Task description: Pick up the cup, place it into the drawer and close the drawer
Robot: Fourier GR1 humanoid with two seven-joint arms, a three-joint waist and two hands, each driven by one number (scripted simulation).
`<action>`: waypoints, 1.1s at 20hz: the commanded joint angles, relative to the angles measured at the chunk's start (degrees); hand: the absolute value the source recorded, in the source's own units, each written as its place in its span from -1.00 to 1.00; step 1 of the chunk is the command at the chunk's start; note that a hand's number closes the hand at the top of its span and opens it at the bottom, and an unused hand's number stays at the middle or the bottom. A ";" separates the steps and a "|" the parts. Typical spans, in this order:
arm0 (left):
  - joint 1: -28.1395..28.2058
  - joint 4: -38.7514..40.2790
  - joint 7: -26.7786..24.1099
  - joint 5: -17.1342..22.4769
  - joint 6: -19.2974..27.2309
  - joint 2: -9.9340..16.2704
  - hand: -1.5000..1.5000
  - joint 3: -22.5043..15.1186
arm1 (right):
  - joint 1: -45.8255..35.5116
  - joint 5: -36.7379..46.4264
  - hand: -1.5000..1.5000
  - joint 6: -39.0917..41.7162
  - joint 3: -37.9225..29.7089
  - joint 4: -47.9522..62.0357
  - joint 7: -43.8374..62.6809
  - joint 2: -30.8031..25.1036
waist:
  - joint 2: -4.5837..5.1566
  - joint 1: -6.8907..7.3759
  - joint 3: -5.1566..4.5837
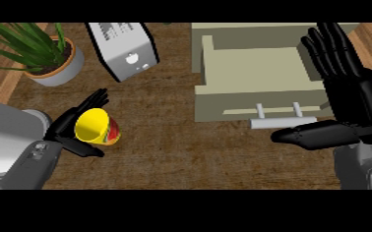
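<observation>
Brown wood-grain tabletop (167,128) fills the view, with a potted plant (40,51) at ten o'clock, a grey-and-white appliance (123,49) lying near eleven o'clock, and the cream drawer (254,78) pulled open at about one o'clock, its pale handle (280,122) facing the robot.

At eight o'clock the left hand (69,130) is open round the cup (98,127), fingers straight on the far side and thumb below, so the cup is not yet grasped. The right hand (338,78) stands at three o'clock, fingers straight and spread over the drawer's right edge, thumb stretched toward the handle; it holds nothing.

The pick-up step seems to be in hand, with the placing not yet done: the cup is well apart from the drawer, across bare tabletop. The next move likely calls for closing the left hand round the cup and carrying it toward one o'clock, over the drawer's front wall and down into its open compartment, then letting go before the drawer front is pushed shut.

The cup is bright yellow with a wide round mouth tipped up toward the camera, and a red patch with a little green shows on its outer side. It rests on the tabletop.
</observation>
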 commanded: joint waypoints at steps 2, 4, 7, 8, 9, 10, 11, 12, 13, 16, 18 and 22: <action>-0.09 2.73 -11.02 -1.09 -6.06 -1.51 -1.00 -1.30 | -0.38 0.32 -1.00 -0.16 0.52 -0.86 1.15 -0.04 | 0.04 -0.20 -0.06; -0.57 3.58 -11.71 -0.84 -7.81 -0.03 -1.00 -1.30 | -1.00 0.15 -1.00 -0.19 0.94 -0.65 1.18 0.40 | 0.28 -0.43 -0.14; -0.99 4.11 -12.85 -1.18 -5.64 -1.92 -1.00 -1.90 | 0.15 -0.69 -1.00 0.52 -0.78 -0.40 -0.34 -0.43 | 0.21 -0.56 -0.07; -1.27 5.17 -11.97 -1.70 -4.12 -3.59 -1.00 -2.45 | -0.83 -0.27 -1.00 -0.37 0.11 -1.01 1.43 0.15 | 0.26 -0.77 -0.12; -1.28 4.83 -12.95 -1.85 -5.14 -2.74 -1.00 -2.74 | -0.82 -2.87 -1.00 2.61 -2.70 0.10 0.13 -2.67 | 0.27 -0.75 -0.06; -2.50 5.38 -11.84 -1.61 -4.67 -4.23 -1.00 -2.70 | 0.94 -0.13 -1.00 0.39 0.52 -1.73 0.84 0.00 | 0.18 -1.08 -0.09; -4.28 5.48 -11.52 -1.24 -6.17 -2.61 -1.00 -2.31 | 1.11 -1.70 -1.00 2.21 -1.12 0.23 -1.24 -1.10 | 0.24 -0.81 -0.01; -1.86 5.34 -13.58 -1.86 -2.97 -6.13 -1.00 -3.16 | -1.21 -0.53 -1.00 0.84 -0.37 1.12 0.09 -0.57 | 0.47 -0.45 -0.12; -2.79 6.27 -12.52 -1.57 -6.46 -3.90 -1.00 -3.09 | -1.90 -0.10 -1.00 -0.35 0.46 -0.88 2.11 0.01 | 0.42 -0.88 -0.19; -3.48 6.73 -11.44 -1.09 -8.12 -5.03 -1.00 -3.39 | -2.04 -3.03 -1.00 2.03 -2.37 -0.59 1.88 -2.44 | 0.30 -1.09 -0.08; -2.26 5.86 -12.95 -0.76 -12.10 -3.99 -1.00 -3.98 | -0.79 -2.65 -1.00 2.04 -2.14 -1.18 2.15 -2.51 | 0.14 -0.87 -0.10; -2.69 2.92 -15.51 -0.14 -11.04 -6.00 1.00 -4.57 | -0.16 -1.15 -1.00 1.14 -1.60 0.55 0.29 -1.30 | 0.44 -0.68 -0.18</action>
